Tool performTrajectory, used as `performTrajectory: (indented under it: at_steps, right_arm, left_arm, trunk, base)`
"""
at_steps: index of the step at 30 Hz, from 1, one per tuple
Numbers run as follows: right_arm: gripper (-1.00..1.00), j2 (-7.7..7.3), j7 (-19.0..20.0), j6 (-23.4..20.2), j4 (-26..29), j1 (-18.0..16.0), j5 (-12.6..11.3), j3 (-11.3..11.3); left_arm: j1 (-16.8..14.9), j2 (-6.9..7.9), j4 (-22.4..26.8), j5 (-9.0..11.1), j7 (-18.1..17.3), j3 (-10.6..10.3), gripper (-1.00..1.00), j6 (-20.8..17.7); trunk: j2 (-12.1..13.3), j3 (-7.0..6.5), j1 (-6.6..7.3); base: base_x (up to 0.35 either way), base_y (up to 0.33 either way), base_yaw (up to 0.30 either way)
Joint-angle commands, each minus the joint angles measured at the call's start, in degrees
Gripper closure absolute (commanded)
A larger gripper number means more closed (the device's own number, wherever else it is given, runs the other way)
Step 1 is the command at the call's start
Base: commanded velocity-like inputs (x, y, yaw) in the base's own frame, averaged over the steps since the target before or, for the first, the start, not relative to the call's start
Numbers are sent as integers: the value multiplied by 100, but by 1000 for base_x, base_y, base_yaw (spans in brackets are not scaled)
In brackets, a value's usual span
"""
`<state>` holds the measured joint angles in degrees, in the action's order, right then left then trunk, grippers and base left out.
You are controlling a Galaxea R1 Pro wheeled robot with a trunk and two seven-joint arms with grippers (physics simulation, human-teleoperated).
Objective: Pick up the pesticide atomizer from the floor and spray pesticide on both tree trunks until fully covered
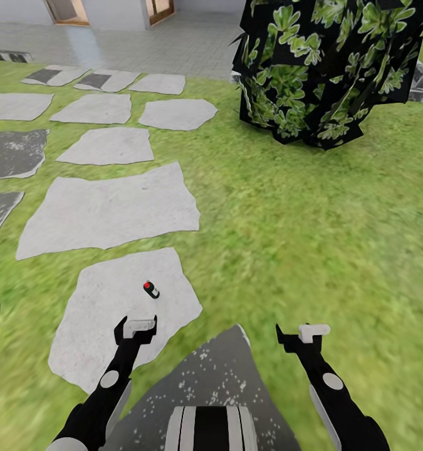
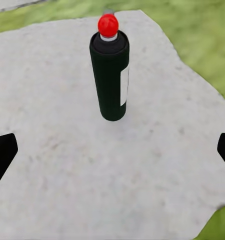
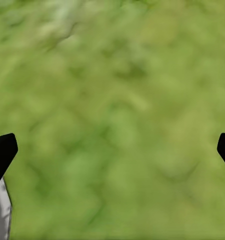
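The pesticide atomizer (image 1: 151, 289), a small black bottle with a red cap and a white label, appears to stand upright on a grey paving stone (image 1: 111, 307) of the floor. In the left wrist view the atomizer (image 2: 110, 75) lies straight ahead of my left gripper (image 2: 112, 155), which is open with nothing between its fingers. In the head view the left gripper (image 1: 136, 327) hovers just short of the bottle. My right gripper (image 1: 302, 332) is open over bare grass (image 3: 112, 100). The tree trunks are out of view.
Several grey stepping stones (image 1: 111, 210) run across the lawn to the left and back. A mass of dark green jagged foliage (image 1: 324, 69) stands at the back right. A pale paved terrace (image 1: 173, 37) lies at the far edge. Open grass (image 1: 311, 225) spreads to the right.
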<state>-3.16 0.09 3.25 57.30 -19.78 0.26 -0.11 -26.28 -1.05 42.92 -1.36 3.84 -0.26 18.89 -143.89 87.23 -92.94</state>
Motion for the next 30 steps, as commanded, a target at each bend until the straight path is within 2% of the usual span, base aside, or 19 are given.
performTrajectory:
  at_steps: [1,6,18,30]
  right_arm:
    - [-100,0,0,0,0,0,0,1]
    - [-100,0,0,0,4,0,0,1]
    - [-100,0,1,0,9,0,-1,2]
    - [-100,0,2,-9,17,0,-9,2]
  left_arm:
    - [0,0,-7,1,-4,0,-100,-2]
    - [0,0,-39,-4,10,-2,-100,-4]
    - [0,0,-55,-5,30,0,-100,-5]
    - [2,0,-64,7,29,0,-100,-2]
  trunk:
    - [0,0,0]
    - [0,0,0]
    - [0,0,0]
    - [0,0,0]
  base:
    - [6,0,0]
    - [154,0,0]
    - [314,0,0]
    - [98,0,0]
